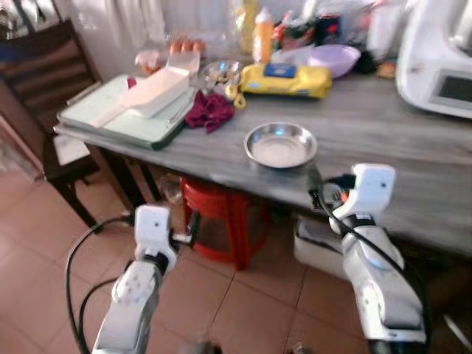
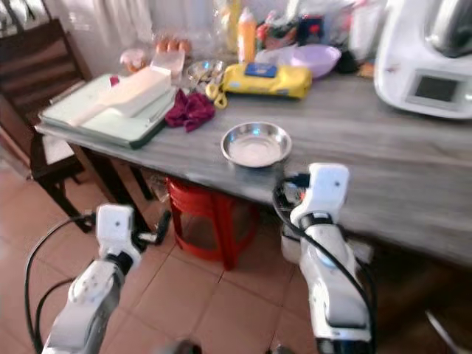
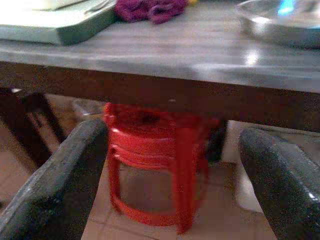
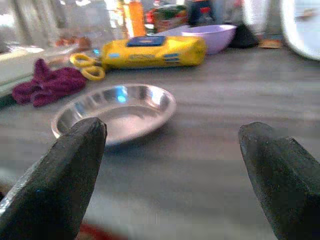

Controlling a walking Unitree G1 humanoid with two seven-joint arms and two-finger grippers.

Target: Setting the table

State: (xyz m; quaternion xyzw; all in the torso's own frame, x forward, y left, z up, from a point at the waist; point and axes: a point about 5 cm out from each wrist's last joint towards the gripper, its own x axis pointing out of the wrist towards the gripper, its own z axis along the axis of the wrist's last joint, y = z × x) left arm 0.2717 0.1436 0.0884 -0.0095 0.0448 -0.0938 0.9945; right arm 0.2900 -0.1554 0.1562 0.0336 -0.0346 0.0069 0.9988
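Observation:
A shallow steel plate (image 1: 280, 144) lies empty on the grey table (image 1: 383, 147), near its front edge. My right gripper (image 1: 317, 189) hovers at that front edge, just short of the plate and slightly to its right. In the right wrist view its two black fingers (image 4: 60, 175) stand wide apart with nothing between them, and the plate (image 4: 115, 112) lies ahead. My left gripper (image 1: 186, 233) hangs lower, in front of the table's edge, open (image 3: 172, 145) and empty, pointing at a red stool (image 3: 150, 170).
Behind the plate lie a purple cloth (image 1: 209, 110), yellow scissors (image 4: 87, 67), a yellow pack (image 1: 286, 80) and a lilac bowl (image 1: 333, 59). A green tray (image 1: 125, 122) carrying a white scoop sits at the table's left end. A white appliance (image 1: 439, 59) stands right, a dark chair (image 1: 44, 74) left.

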